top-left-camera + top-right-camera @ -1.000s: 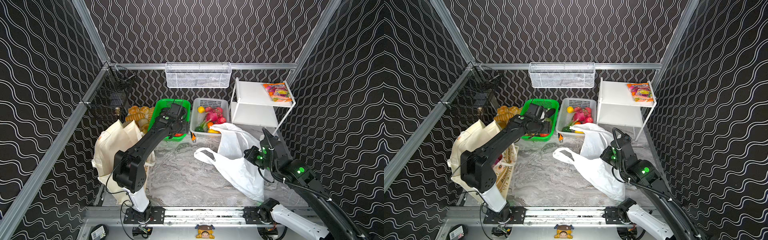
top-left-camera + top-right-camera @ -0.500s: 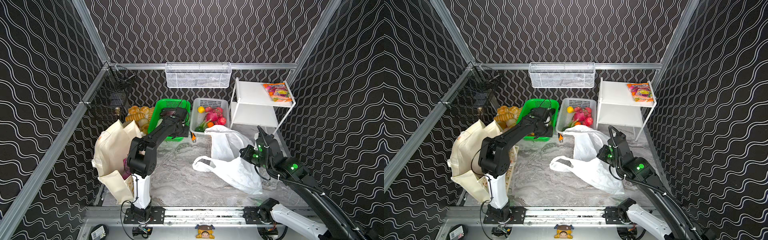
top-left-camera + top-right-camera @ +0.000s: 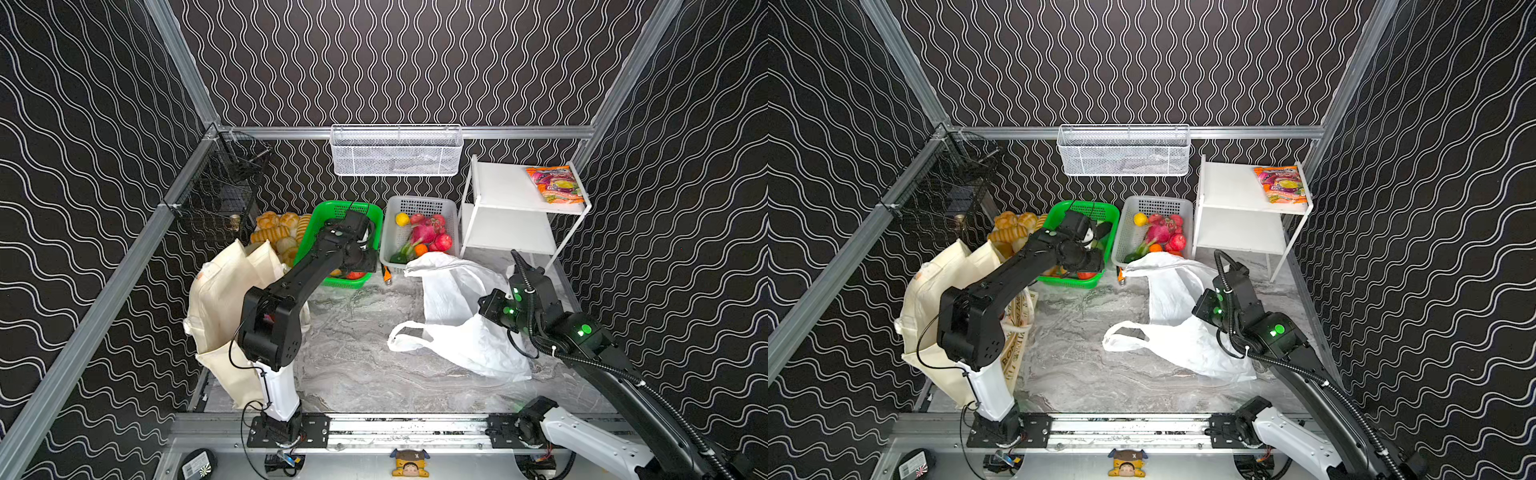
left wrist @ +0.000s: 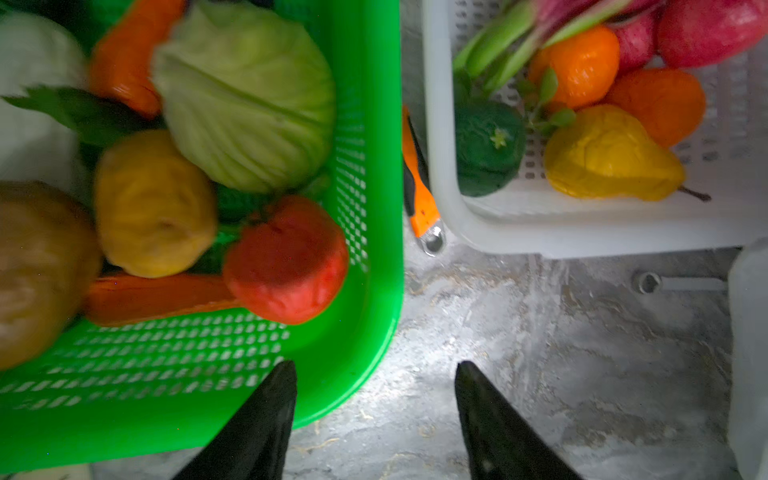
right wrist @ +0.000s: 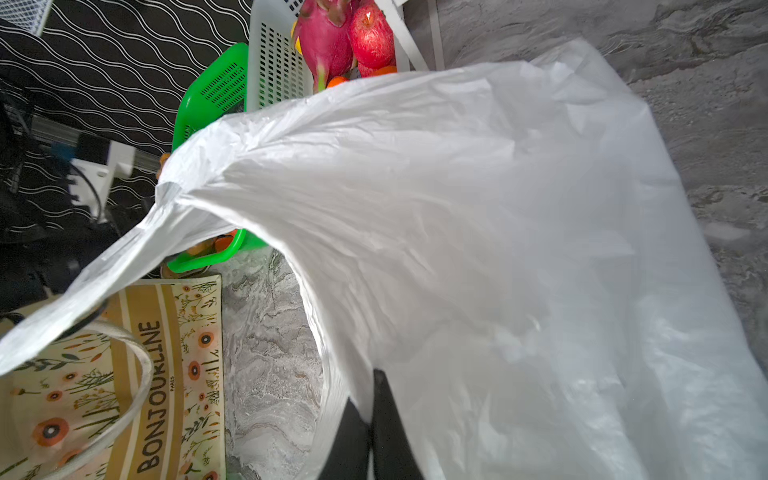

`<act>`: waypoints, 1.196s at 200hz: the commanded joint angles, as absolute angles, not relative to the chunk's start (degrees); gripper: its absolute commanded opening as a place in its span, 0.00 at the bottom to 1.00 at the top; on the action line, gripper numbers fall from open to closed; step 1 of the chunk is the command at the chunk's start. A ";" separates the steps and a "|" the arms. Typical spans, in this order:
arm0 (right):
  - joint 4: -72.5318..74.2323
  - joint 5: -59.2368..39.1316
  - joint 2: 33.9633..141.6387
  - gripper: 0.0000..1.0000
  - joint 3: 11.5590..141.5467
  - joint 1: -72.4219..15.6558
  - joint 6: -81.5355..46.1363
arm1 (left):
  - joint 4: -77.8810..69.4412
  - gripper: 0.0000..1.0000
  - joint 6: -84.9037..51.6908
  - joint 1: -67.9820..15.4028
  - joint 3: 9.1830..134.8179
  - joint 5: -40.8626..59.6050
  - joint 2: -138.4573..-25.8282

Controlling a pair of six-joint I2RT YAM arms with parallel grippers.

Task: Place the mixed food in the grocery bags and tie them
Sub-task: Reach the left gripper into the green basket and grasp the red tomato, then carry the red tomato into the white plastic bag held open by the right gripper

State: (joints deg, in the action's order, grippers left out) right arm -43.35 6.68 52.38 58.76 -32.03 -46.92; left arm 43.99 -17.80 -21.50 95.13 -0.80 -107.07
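- Top views: in both top views the left arm (image 3: 307,274) reaches from lower left toward the centre, with its wrist over the near right corner of the green basket (image 3: 328,208). The cream tote (image 3: 220,291) stands at left centre, just beside that arm. The white plastic bag (image 3: 469,336) lies on the marble table (image 3: 353,374) right of centre, one side raised where the right arm (image 3: 582,332) meets it. A snack packet (image 3: 555,185) lies on the white shelf (image 3: 507,187) at upper right. The white basket (image 3: 419,203) of fruit sits between the shelf and the green basket.
- Left wrist: the left gripper (image 4: 374,365) stands well open with nothing between its fingers, above the green basket's corner rim and bare table. Inside that basket the cabbage (image 4: 245,95) lies just beside a red round vegetable (image 4: 286,259) and two potatoes (image 4: 153,203). An orange-handled tool (image 4: 419,187) lies between the two baskets.
- Right wrist: the right gripper (image 5: 365,395) is closed tight, pinching the bag's edge. The film spreads away from it, and one loop handle (image 5: 83,286) crosses in front of the tote's printed panel.
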 commanded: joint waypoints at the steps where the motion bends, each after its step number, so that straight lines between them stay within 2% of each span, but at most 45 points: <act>1: -40.66 5.22 53.08 0.00 59.42 -32.01 -46.76 | 45.44 0.65 -15.85 -18.57 97.74 -4.89 -109.99; 33: -40.05 4.70 53.72 0.00 59.74 -32.00 -46.63 | 49.00 0.65 -13.88 -17.50 103.57 -0.34 -116.98; 62: -40.01 4.73 53.63 0.00 59.93 -32.00 -46.66 | 48.27 0.67 -13.74 -17.54 104.17 2.61 -118.92; 100: -39.75 4.45 53.32 0.00 59.53 -32.06 -46.67 | 49.80 0.72 -14.09 -17.45 105.03 -4.09 -121.06; 171: -38.55 2.76 53.66 0.00 59.16 -32.03 -46.74 | 53.70 0.74 -12.01 -17.49 107.90 -2.84 -125.56; 191: -38.33 2.50 53.62 0.00 59.06 -32.00 -46.85 | 53.86 0.70 -11.36 -17.46 107.41 -2.40 -124.89; 220: -38.13 2.57 53.38 0.00 59.00 -32.04 -46.93 | 52.63 0.57 -10.58 -17.55 105.28 -1.47 -120.47; 239: -37.45 2.69 53.34 0.00 58.54 -31.99 -47.10 | 51.13 0.55 -10.20 -17.56 103.24 -0.70 -116.21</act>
State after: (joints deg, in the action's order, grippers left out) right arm -39.99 2.50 53.58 59.00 -31.99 -47.00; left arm 51.81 -11.75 -17.63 104.77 -2.28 -120.46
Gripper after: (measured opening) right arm 0.051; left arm 0.554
